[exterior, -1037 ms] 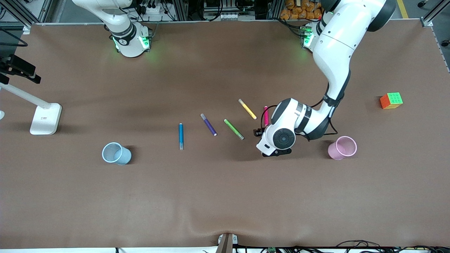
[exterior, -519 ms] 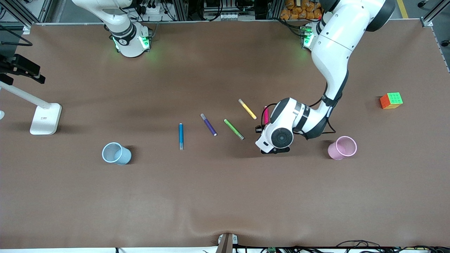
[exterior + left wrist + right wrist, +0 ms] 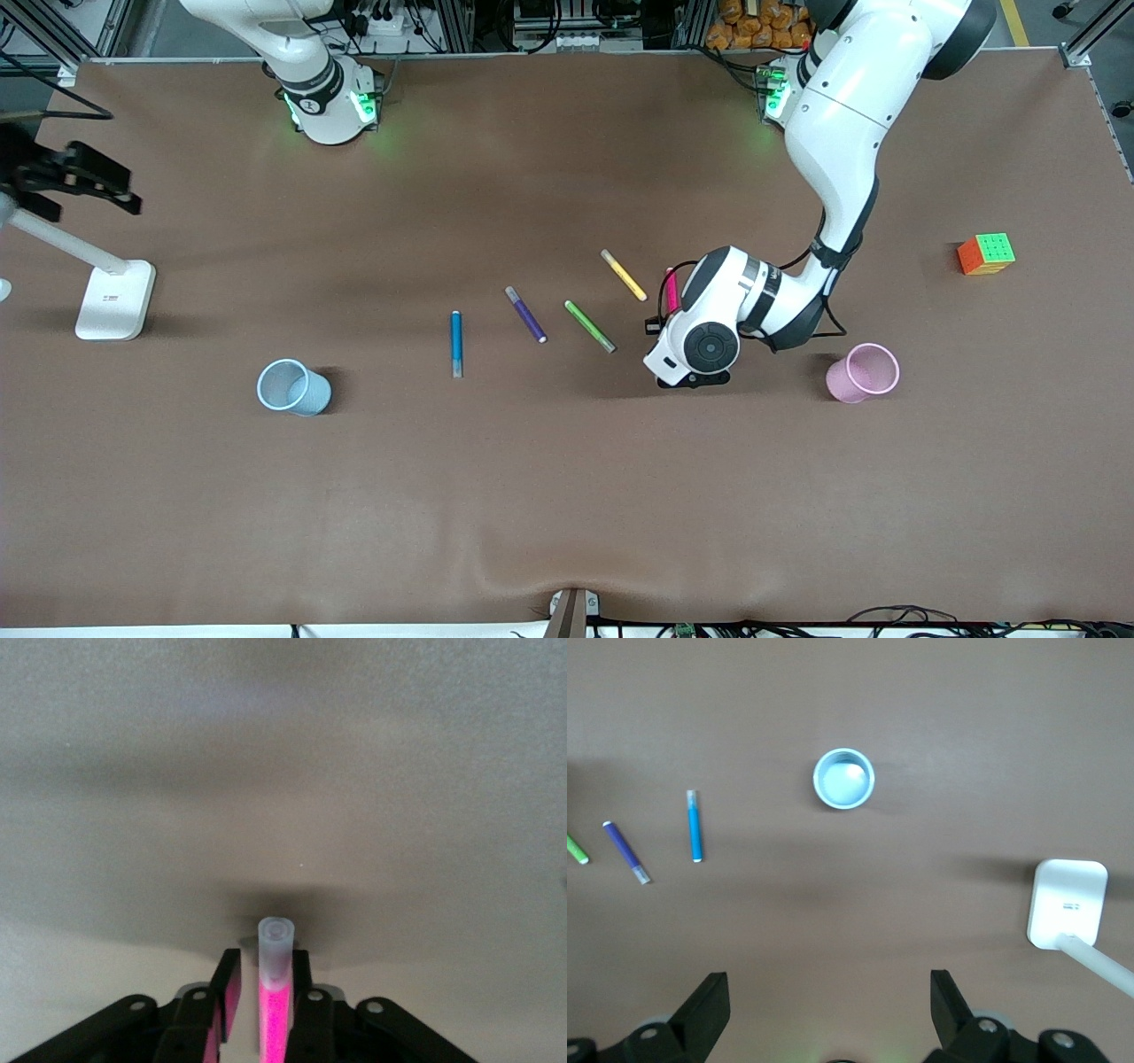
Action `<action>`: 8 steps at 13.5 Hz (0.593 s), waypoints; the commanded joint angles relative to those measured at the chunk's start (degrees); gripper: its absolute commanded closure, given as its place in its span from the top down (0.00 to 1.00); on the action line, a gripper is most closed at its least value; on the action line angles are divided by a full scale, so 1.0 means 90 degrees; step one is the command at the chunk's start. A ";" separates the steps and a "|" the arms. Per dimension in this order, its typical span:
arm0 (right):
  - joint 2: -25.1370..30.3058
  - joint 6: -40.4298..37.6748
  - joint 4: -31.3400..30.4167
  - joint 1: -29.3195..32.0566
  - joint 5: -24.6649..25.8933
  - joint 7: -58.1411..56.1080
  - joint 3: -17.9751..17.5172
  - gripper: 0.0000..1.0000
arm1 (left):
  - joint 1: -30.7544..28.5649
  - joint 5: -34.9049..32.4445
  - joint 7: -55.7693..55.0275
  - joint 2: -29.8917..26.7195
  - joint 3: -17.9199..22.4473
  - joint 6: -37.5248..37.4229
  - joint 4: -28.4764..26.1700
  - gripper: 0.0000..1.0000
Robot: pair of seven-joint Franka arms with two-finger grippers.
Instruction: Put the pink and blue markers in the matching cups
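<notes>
Pink marker (image 3: 275, 992) between left gripper (image 3: 266, 1010) fingers, not yet clamped; right gripper (image 3: 828, 1014) spread wide, moving in over the table.

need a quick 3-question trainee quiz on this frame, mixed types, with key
1. True or false: the left end effector is closed on the pink marker.
2. Which marker lies nearest the blue cup? A) blue marker B) purple marker C) yellow marker
3. Fill in: the right end effector is ____ and holds nothing.

Key: 1 false; 2 A; 3 open
</notes>
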State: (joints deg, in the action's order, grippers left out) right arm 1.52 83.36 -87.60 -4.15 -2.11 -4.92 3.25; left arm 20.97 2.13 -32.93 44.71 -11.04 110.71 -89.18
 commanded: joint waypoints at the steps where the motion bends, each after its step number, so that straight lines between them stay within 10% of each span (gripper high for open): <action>1: -0.0246 0.0044 0.0085 -0.0445 -0.0049 0.0019 0.0030 1.00 | 0.0044 -0.0051 0.0055 0.0061 0.0036 0.0140 -0.0013 0.22; 8: -0.1350 0.1498 0.0086 -0.1763 0.0000 0.0642 0.0030 1.00 | -0.0014 -0.0042 0.0036 -0.0055 0.0045 0.0063 -0.0004 0.00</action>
State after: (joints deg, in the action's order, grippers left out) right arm -8.84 95.20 -87.86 -17.86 -2.13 -1.91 2.94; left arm 20.95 2.13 -32.89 45.10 -11.03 111.28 -89.17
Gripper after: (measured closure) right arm 0.000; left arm 0.828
